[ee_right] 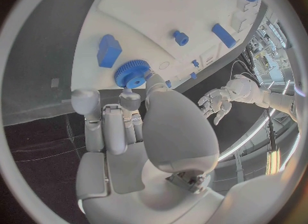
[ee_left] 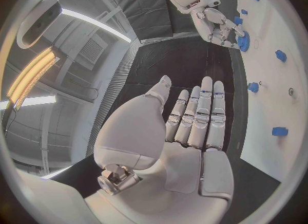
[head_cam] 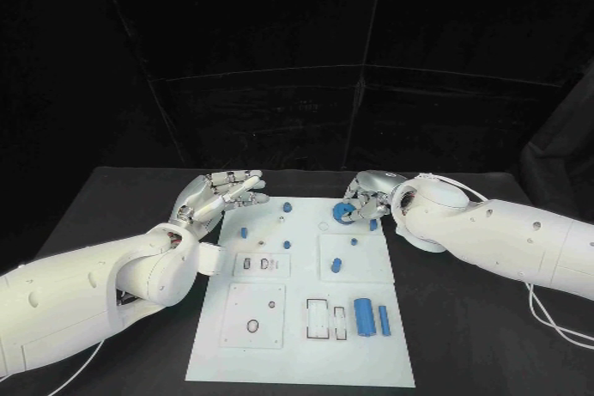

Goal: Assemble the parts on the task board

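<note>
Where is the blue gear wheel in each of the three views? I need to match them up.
Head view: blue gear at the board's far edge, at the right hand.
Left wrist view: gear under that hand's fingertips.
Right wrist view: gear beyond the fingers.
Shared landmark: the white task board.

no readable text, no labels or numbers (task board [head_cam: 297, 344] markings unlettered)

Dark backdrop; task board [head_cam: 301, 327] brightly lit; ceiling strip lights glare; fisheye bends wrist-view edges.
</note>
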